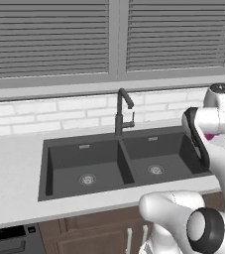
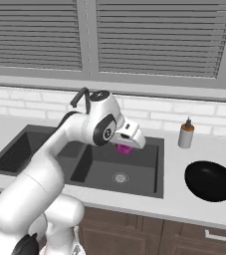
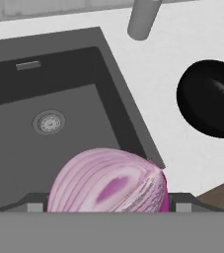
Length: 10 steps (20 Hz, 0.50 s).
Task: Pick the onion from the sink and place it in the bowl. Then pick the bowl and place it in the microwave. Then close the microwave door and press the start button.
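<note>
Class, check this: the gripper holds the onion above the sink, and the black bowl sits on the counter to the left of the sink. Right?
Not quite. The bowl sits on the counter to the right of the sink, as the right base view shows. The gripper does hold the onion above the sink.

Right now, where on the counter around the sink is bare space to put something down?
Free: the white counter left of the sink, and the strip between the sink's right edge and the black bowl. Crowded: behind the bowl stands a soap bottle, the faucet rises behind the basins, and the gripper holds the onion above the right basin.
</note>
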{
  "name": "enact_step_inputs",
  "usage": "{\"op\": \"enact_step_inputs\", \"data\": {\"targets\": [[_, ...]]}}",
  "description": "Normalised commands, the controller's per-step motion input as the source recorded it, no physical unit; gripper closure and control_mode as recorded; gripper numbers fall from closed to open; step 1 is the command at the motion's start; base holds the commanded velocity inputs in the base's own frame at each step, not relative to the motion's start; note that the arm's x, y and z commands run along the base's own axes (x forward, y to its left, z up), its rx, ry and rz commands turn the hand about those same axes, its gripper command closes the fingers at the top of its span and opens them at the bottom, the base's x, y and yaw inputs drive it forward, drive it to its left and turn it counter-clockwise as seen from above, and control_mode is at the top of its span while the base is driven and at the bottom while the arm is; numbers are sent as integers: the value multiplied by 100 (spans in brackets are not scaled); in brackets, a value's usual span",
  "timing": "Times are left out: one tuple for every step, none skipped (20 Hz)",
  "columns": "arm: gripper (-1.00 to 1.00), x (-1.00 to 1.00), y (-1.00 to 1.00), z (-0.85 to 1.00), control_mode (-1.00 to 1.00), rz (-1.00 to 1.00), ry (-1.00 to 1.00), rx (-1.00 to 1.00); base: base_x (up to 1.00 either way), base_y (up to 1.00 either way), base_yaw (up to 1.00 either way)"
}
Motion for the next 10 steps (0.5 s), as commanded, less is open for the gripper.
{"op": "enact_step_inputs", "data": {"targets": [[100,0,-100,21,-100,0,0,8,0,0,0],[100,0,-100,14,-100,0,0,8,0,0,0],[100,0,-100,3,-100,0,0,8,0,0,0],[100,0,-100,0,-100,0,0,7,0,0,0],[100,0,-96,0,-100,0,0,6,0,0,0],[100,0,-94,0,-100,0,0,5,0,0,0],[100,0,-94,0,-100,0,0,6,0,0,0],[100,0,-91,0,-100,0,0,5,0,0,0],[100,0,-91,0,-100,0,0,5,0,0,0],[100,0,-91,0,-100,0,0,6,0,0,0]]}}
